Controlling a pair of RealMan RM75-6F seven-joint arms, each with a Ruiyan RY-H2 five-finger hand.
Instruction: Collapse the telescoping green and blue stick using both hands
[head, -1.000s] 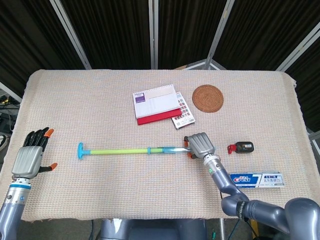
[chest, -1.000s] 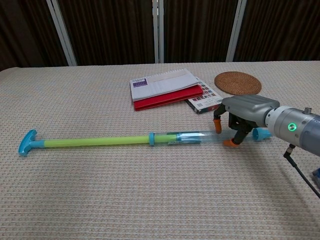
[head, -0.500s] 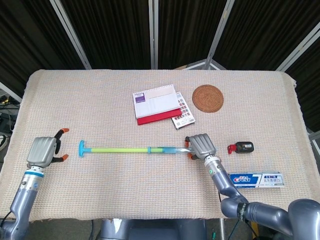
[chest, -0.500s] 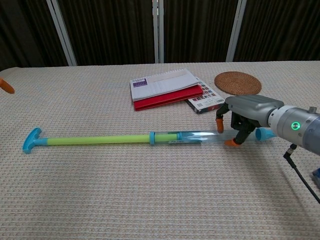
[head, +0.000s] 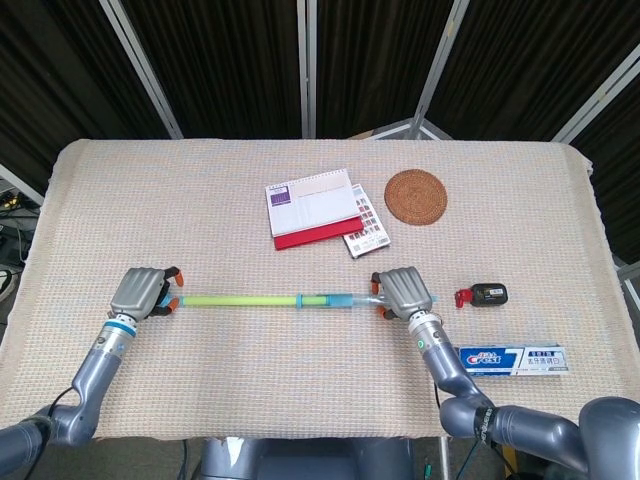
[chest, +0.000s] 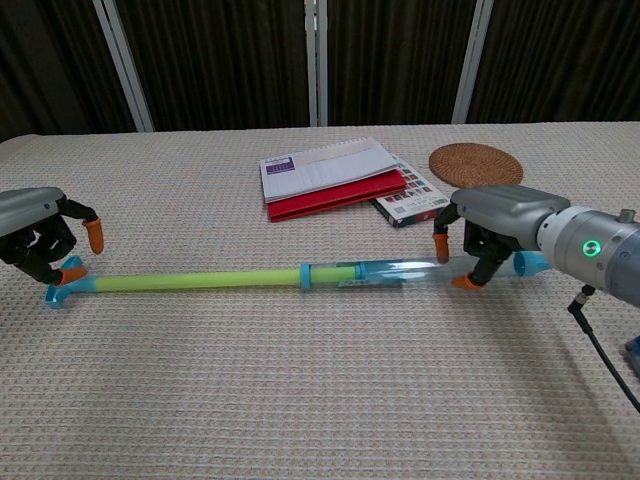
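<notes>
The stick lies left to right on the cloth: a green rod (head: 240, 300) (chest: 200, 282), a blue collar (chest: 305, 274) and a clear blue tube (chest: 390, 270). My right hand (head: 402, 290) (chest: 490, 228) grips the tube near its right end, fingers wrapped over it; a blue end cap (chest: 530, 263) sticks out beyond the hand. My left hand (head: 140, 292) (chest: 35, 235) hovers at the blue T-handle (chest: 60, 292) on the left end. Its orange fingertips (chest: 93, 236) stay spread on either side of the handle, not clamped on it.
A white and red desk calendar (head: 310, 205) (chest: 330, 175) and a small booklet (head: 366, 230) lie behind the stick. A round woven coaster (head: 414, 197) (chest: 476, 165) sits at the back right. A small black and red item (head: 485, 294) and a toothpaste box (head: 515, 360) lie right of my right hand.
My left hand has travelled from the table's left edge rightward to the T-handle. My right hand has kept its hold, and the stick has shifted slightly to the right.
</notes>
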